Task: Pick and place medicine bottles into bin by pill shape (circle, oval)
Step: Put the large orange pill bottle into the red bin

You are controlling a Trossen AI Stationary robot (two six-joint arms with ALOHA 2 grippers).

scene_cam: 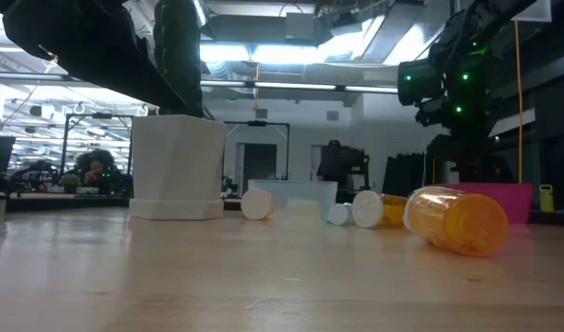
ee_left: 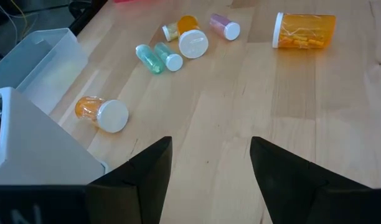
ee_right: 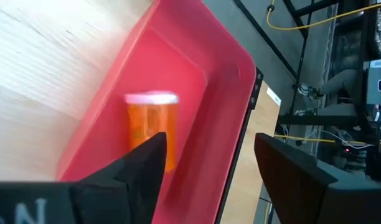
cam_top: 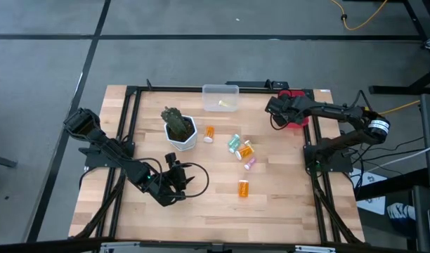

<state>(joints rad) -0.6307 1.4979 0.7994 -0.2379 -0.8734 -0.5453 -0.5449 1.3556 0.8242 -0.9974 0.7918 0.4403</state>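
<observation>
Several small medicine bottles lie on their sides mid-table: an orange one point(cam_top: 209, 132) by the plant pot, two teal ones point(ee_left: 158, 57), an orange one point(cam_top: 246, 150), a pink one point(cam_top: 250, 163) and a larger orange one point(cam_top: 243, 187). Another orange bottle point(ee_right: 152, 130) with a pale cap is inside the red bin point(ee_right: 206, 59) at the far right, cap up and blurred. My right gripper point(ee_right: 209, 162) hangs open over that bin, the bottle just beyond one finger. My left gripper point(ee_left: 210, 162) waits open above the wood near the front left.
A white hexagonal pot point(cam_top: 180, 132) with a dark plant stands left of the bottles, close to my left gripper. A clear bin point(cam_top: 220, 97) sits at the far edge. Bare wood lies in front of the bottles toward the near edge.
</observation>
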